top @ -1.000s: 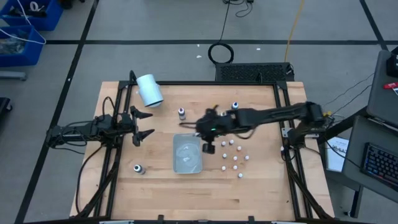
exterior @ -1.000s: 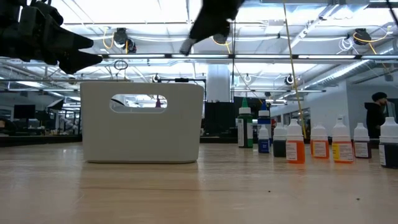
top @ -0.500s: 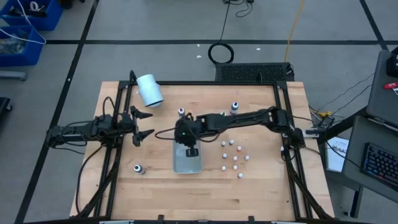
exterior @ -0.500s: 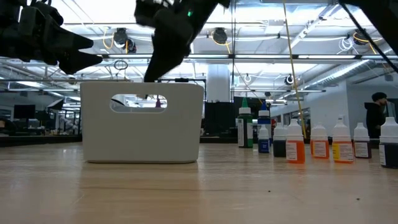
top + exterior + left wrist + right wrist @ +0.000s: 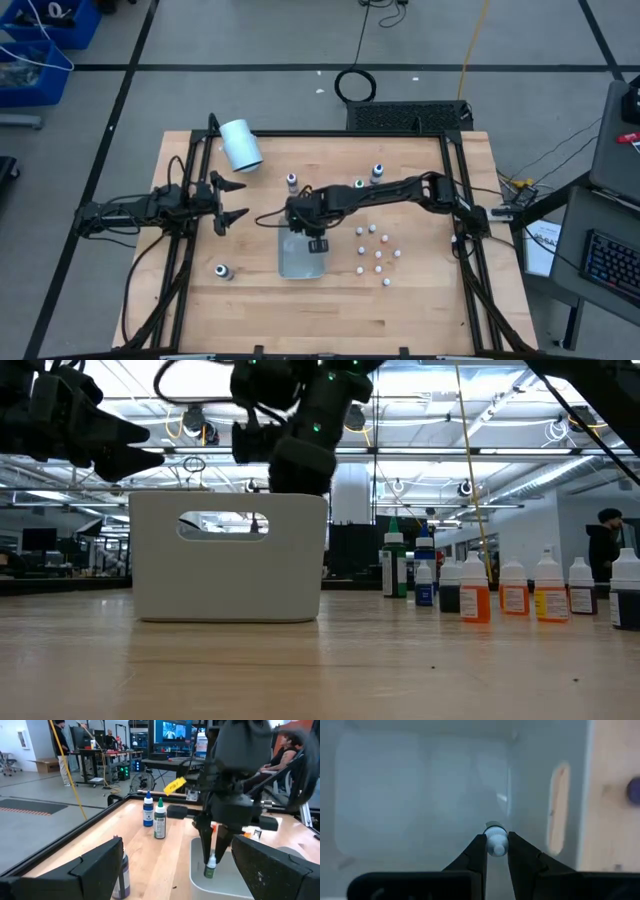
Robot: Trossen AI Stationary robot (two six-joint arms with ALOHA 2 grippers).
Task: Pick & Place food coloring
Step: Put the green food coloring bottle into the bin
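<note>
We see the right gripper [image 5: 311, 240] reaching across the table and down into the white bin [image 5: 288, 262] at table centre. Its fingers [image 5: 475, 856] pinch a small food coloring bottle [image 5: 495, 841] by the white cap; the left wrist view shows that bottle [image 5: 210, 866] upright, hanging inside the bin [image 5: 196, 870] with its green label visible. We can't tell whether the bottle's base touches the bin floor.

The left gripper [image 5: 231, 201] hovers over the left part of the table, well apart from the bin, fingers spread and holding nothing.

We count a cluster of other bottles [image 5: 379, 253] on the wood just right of the bin, with loose ones near the far edge: a purple-capped bottle [image 5: 292, 181], a green-capped bottle [image 5: 358, 184] and a blue-capped bottle [image 5: 378, 172]. One dark-capped bottle [image 5: 221, 270] stands alone near the left front. A white cylinder [image 5: 240, 145] lies on its side at the far left corner.
</note>
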